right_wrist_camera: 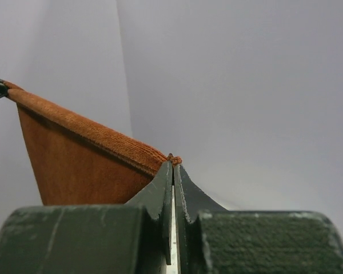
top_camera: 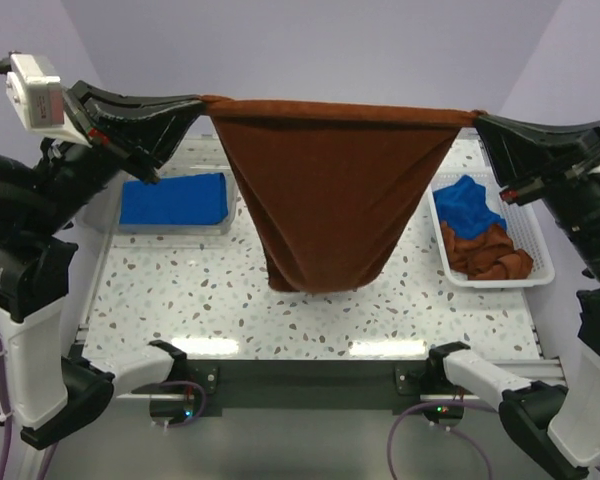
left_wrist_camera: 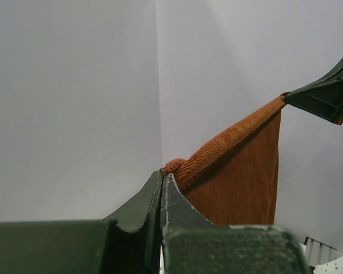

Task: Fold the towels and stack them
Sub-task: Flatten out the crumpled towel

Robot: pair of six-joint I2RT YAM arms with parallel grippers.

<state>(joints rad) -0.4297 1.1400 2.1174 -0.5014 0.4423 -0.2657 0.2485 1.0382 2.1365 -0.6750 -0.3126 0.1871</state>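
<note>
A rust-brown towel (top_camera: 325, 190) hangs in the air above the table, stretched tight between both arms, its lower end reaching down near the tabletop. My left gripper (top_camera: 202, 101) is shut on its left top corner; in the left wrist view the left gripper (left_wrist_camera: 163, 174) pinches the brown towel (left_wrist_camera: 240, 177) at its tips. My right gripper (top_camera: 477, 118) is shut on the right top corner; the right wrist view shows the right gripper (right_wrist_camera: 173, 164) clamped on the brown towel's (right_wrist_camera: 80, 165) corner. A folded blue towel (top_camera: 173, 200) lies in the clear tray (top_camera: 223, 228).
A white mesh basket (top_camera: 540, 268) at the right holds a crumpled blue towel (top_camera: 467, 206) and a rust-brown towel (top_camera: 488, 254). The speckled tabletop (top_camera: 180, 300) spreads below the hanging cloth. Lilac walls close in the back and sides.
</note>
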